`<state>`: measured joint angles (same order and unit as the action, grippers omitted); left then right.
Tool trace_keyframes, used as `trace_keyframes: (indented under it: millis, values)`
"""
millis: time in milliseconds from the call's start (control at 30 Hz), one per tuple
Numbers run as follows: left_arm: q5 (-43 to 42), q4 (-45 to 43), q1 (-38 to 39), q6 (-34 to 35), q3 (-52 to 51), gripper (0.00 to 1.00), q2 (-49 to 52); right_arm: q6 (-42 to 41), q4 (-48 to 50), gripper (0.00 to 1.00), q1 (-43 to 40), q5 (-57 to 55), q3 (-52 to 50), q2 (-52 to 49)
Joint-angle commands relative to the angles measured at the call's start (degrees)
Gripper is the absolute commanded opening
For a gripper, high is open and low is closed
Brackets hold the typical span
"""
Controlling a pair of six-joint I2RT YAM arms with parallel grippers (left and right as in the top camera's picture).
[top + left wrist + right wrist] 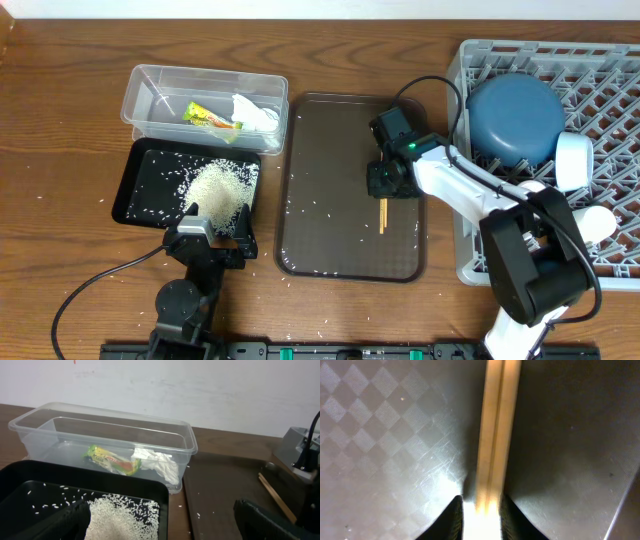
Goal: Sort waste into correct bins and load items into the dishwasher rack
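1. The left gripper [215,232] hovers at the near edge of the shallow black rectangular tray [135,185]. Its jaws are spread wide and hold nothing.
2. A heap of loose white rice grains [220,190] lies in that tray just beyond the fingers, with stray grains scattered over the rest of the tray floor.
3. The large brown serving tray [330,200] lies beside the black one, to its right. Its surface has a fine chequered texture and is dotted with a few grains.
4. The right gripper [385,190] is down on the brown tray. Its jaws are part open around one end of the pair of thin wooden chopsticks [495,435], which lie flat and side by side on the tray.
5. The clear rectangular plastic tub [150,80] lies beyond the black tray. It holds the small yellow-green snack wrapper [208,116] and the crumpled white tissue [255,112], which are touching. The wrapper carries red print, too small to read.
6. The large square grey plastic rack [610,90] stands at the far right. It holds a large round blue bowl [515,120], with two pale cups [573,160] just beside and nearer than it.
7. Everything rests on a dark wooden table [60,100], where more grains lie around the trays. A plain white wall [200,390] stands behind.
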<state>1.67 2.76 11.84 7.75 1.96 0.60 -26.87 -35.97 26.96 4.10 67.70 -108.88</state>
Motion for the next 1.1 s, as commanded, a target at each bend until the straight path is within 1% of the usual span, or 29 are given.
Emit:
trace_keyframes:
  millis: [0,67,100,133,200,300,400,533,733,833,900,1033,1067]
  values:
    - [0.3,1.2,0.1,0.5,-1.7,0.94,-0.4,2.5,-0.3,0.14,0.1,0.2,-0.3,5.5]
    - [0.3,1.2,0.1,0.5,-1.7,0.94,-0.4,2.5,-0.2,0.13,0.0,-0.5,-0.2,7.1]
    - [0.3,1.2,0.1,0.5,-1.7,0.94,-0.4,2.5,-0.2,0.09,0.1,-1.4,-0.2,7.4]
    - [0.3,1.2,0.1,0.5,-1.7,0.94,-0.4,2.5,-0.2,0.07,0.1,-2.4,-0.3,7.4]
    - [0.3,1.2,0.1,0.5,-1.7,0.94,-0.4,2.1,-0.3,0.07,0.1,-4.3,-0.3,6.6]
    - [0.3,1.2,0.1,0.5,-1.7,0.94,-0.4,1.6,0.3,0.13,0.0,-5.2,-0.4,4.2]
    - [0.3,1.2,0.1,0.5,-1.7,0.95,-0.4,1.5,1.8,0.16,0.1,-5.2,-0.4,0.9]
    - [0.3,1.2,0.1,0.5,-1.7,0.94,-0.4,1.2,3.3,0.19,-0.1,-5.6,-0.4,-2.4]
    - [0.3,1.2,0.1,0.5,-1.7,0.94,-0.4,-0.1,3.3,0.09,-0.2,-5.4,-0.4,-2.9]
    - [0.3,1.2,0.1,0.5,-1.7,0.94,-0.4,-0.1,2.8,0.08,-0.4,-5.4,-0.4,-2.9]
    - [0.3,1.2,0.1,0.5,-1.7,0.94,-0.4,0.3,2.8,0.15,-0.3,-5.1,-0.3,-2.8]
    - [0.3,1.2,0.1,0.5,-1.7,0.94,-0.4,4.0,2.8,0.23,-0.3,-3.6,-0.2,-0.8]
    - [0.3,1.2,0.1,0.5,-1.7,0.94,-0.4,4.7,2.7,0.23,-0.3,-3.6,-0.2,0.2]
